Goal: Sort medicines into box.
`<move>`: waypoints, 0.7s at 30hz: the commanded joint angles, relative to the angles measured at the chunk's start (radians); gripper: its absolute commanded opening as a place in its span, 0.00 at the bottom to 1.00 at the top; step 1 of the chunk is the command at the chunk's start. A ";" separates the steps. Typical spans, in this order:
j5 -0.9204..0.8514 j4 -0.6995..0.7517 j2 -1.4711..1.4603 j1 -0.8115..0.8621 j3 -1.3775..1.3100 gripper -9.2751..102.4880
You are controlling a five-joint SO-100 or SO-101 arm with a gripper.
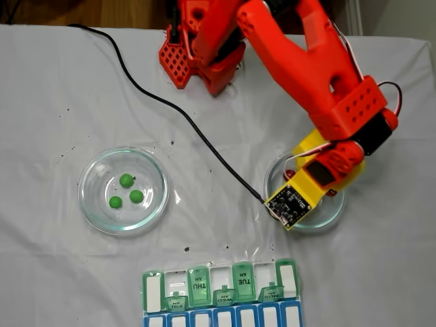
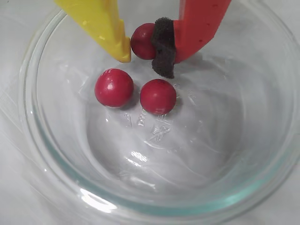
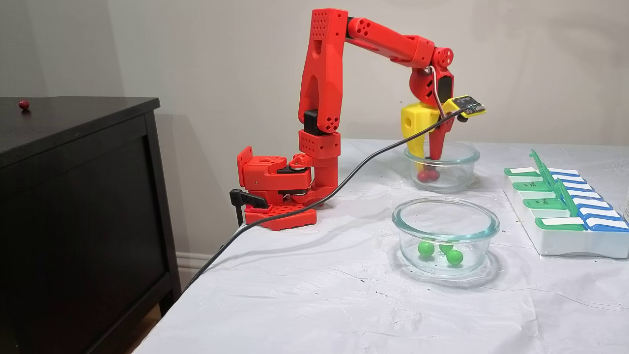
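In the wrist view my gripper (image 2: 145, 58) reaches down into a clear glass dish (image 2: 56, 183). Its yellow finger (image 2: 101, 23) and its red finger with a black foam pad (image 2: 164, 44) are closed on a dark red ball (image 2: 142, 41). Two more red balls (image 2: 114, 87) (image 2: 158, 96) lie loose on the dish floor just in front. Three green balls (image 1: 127, 180) sit in the other glass dish (image 1: 85, 191). The box (image 1: 221, 293) lies at the near table edge with several green lids raised; in a fixed view the box (image 3: 565, 216) is at the right.
A black cable (image 1: 170, 102) runs across the white cloth to the wrist camera board (image 1: 289, 203). The arm's base (image 3: 275, 196) stands at the table's left end. A lone red ball (image 3: 23, 104) rests on the black cabinet (image 3: 73, 196).
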 commanded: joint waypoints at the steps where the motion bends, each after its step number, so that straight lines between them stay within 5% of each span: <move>1: -0.029 0.031 0.158 0.038 -0.138 0.08; 12: -0.132 0.146 0.239 0.235 -0.379 0.08; 21: -0.242 0.012 0.103 0.422 -0.370 0.08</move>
